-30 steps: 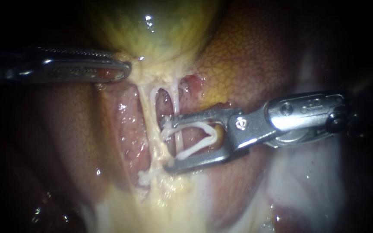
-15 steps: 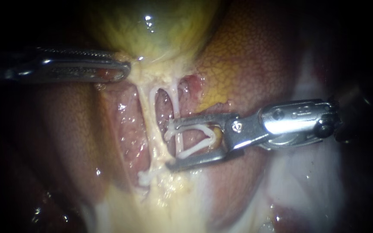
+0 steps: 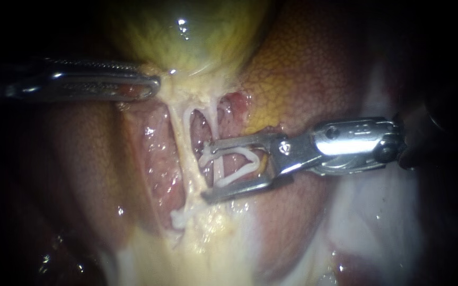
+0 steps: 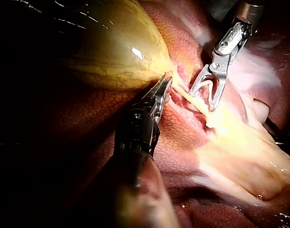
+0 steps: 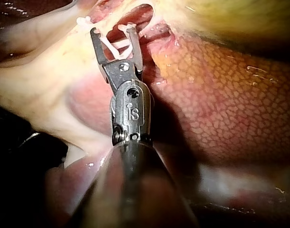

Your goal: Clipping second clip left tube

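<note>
Your left instrument: jaws pinch the gallbladder neck, stretching both tubes for access | your right instrument: jaws spread wide, cradling the open clip ready to close | left tube: just at those tips, not clearly enclosed.

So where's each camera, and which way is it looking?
Endoscope: close in, facing the yellow-green gallbladder; silver left instrument, right instrument show.
Left wrist: on the left arm, looking along its instrument toward the gallbladder.
Right wrist: on the right arm, looking along its instrument at the white V-shaped clip it holds.
All three share that clip.
</note>
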